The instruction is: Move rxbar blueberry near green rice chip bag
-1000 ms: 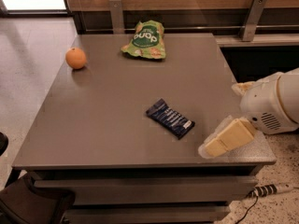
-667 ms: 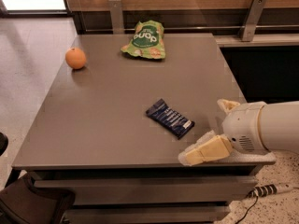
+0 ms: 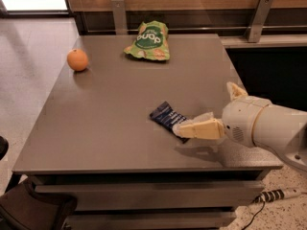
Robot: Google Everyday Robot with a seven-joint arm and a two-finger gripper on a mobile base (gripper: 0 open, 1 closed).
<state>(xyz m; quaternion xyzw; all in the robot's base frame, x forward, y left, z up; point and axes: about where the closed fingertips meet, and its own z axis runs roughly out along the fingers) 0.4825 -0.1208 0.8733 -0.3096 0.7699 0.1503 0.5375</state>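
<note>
One flat, glossy navy rxbar blueberry point(image 3: 165, 116) lies on the smooth grey worktop point(image 3: 105, 119), its end right at the tip of the cream, spread, empty jaws, while one crinkled green rice chip bag point(image 3: 148, 41) and one round orange point(image 3: 77, 60) sit well beyond them.

Beside the tool point(image 3: 192, 125), rxbar blueberry point(image 3: 165, 116); green rice chip bag point(image 3: 147, 41) behind.
</note>
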